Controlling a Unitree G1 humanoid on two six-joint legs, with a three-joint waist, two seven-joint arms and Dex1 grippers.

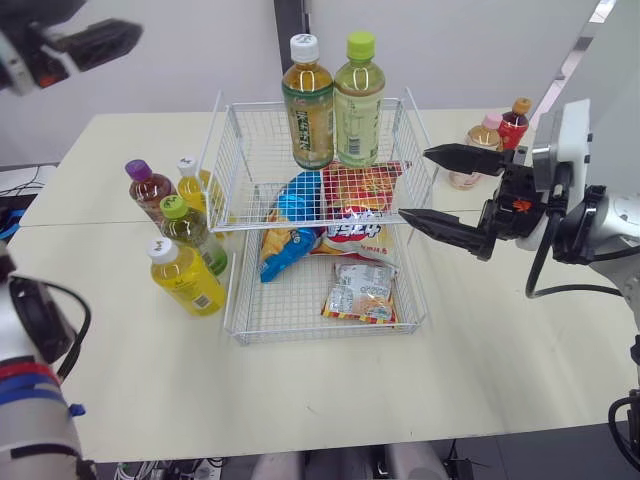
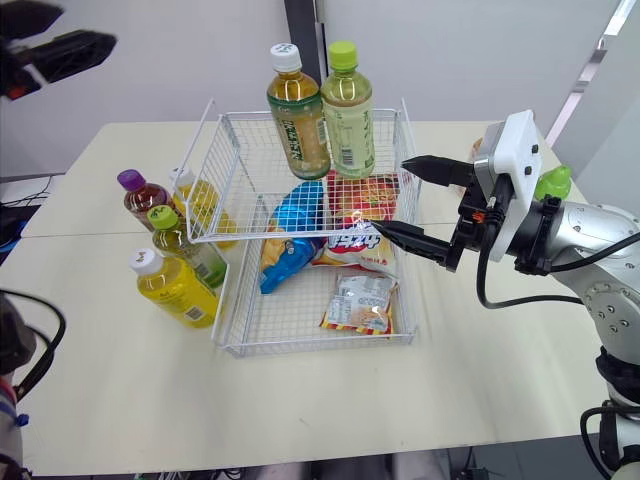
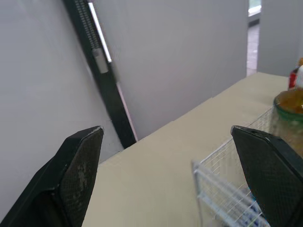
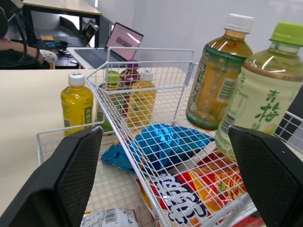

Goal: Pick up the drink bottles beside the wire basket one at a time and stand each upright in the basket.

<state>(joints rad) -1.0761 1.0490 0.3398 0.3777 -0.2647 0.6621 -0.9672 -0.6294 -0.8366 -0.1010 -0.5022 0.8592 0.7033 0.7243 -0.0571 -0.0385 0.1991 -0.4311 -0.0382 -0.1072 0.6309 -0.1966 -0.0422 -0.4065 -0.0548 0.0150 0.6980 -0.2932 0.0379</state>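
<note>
While the left gripper [image 3: 165, 131] hangs high above the table's [image 1: 300, 400] far left corner with its fingers spread wide and nothing between them, four bottles stand clustered just left of the wire basket [image 1: 290, 305]: a purple-capped bottle [image 1: 148, 188], a white-capped amber one [image 1: 192, 185], a green-capped bottle [image 1: 190, 232] and, nearest, a yellow bottle [image 1: 185, 278]. On the basket's upper tier a tea bottle [image 1: 309, 115] and a pale green bottle [image 1: 358, 110] stand upright, touching side by side. Below them lie a blue snack bag [image 1: 295, 215], a red packet [image 1: 362, 185] and a small packet [image 1: 360, 292]. At the basket's right wall the right gripper [image 1: 413, 183] hovers, fingers parted and empty. Behind it, a pink-capped bottle [image 1: 485, 132] and a red bottle [image 1: 513, 122] seem to stand upright, though their lower halves are hidden.
</note>
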